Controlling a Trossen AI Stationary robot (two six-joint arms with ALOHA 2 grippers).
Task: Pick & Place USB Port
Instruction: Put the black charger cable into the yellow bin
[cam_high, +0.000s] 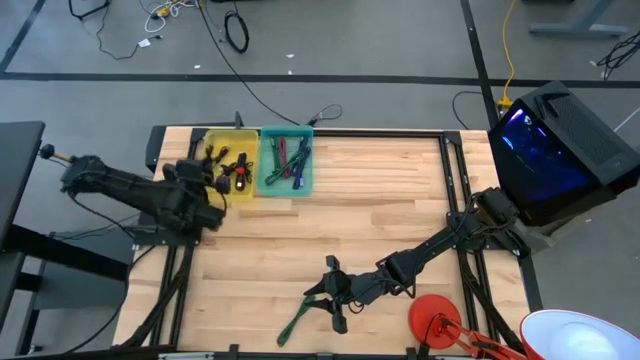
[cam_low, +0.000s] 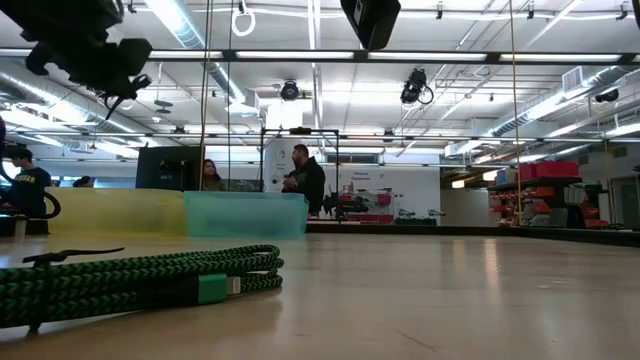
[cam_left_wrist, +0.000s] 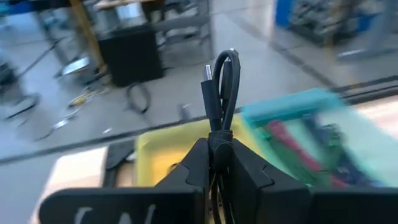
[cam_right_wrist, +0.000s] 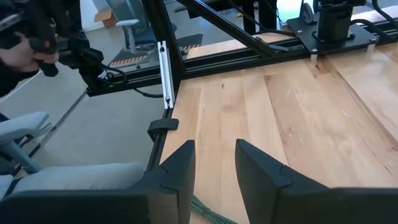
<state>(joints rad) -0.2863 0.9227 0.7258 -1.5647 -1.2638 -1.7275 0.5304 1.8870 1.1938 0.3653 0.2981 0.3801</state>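
My left gripper (cam_left_wrist: 214, 165) hovers above the near edge of the yellow bin (cam_high: 228, 160), shut on a black bundled USB cable (cam_left_wrist: 222, 87). In the high view that gripper (cam_high: 213, 192) sits by the bin's near-left corner. More black cables (cam_high: 236, 176) lie in the yellow bin. My right gripper (cam_high: 331, 295) is open above the table's near middle, with a green braided cable (cam_high: 298, 320) just to its left. That green cable (cam_low: 140, 280) lies flat on the wood as a coiled bundle. Its end (cam_right_wrist: 206, 215) shows below my open right fingers. My left gripper pinches the black cable bundle between its two fingers at the wrapped middle (cam_left_wrist: 219, 138). A loop (cam_left_wrist: 230, 68) and one plug (cam_left_wrist: 208, 73) stick out past the fingertips. The bundle is lifted clear, above the yellow bin.
A teal bin (cam_high: 287, 160) with coloured cables stands right of the yellow one. A red object (cam_high: 435, 320) and a white bowl (cam_high: 580, 335) sit at the near right corner, and a dark monitor (cam_high: 560, 150) at the right edge. People stand in the room beyond (cam_low: 305, 185).
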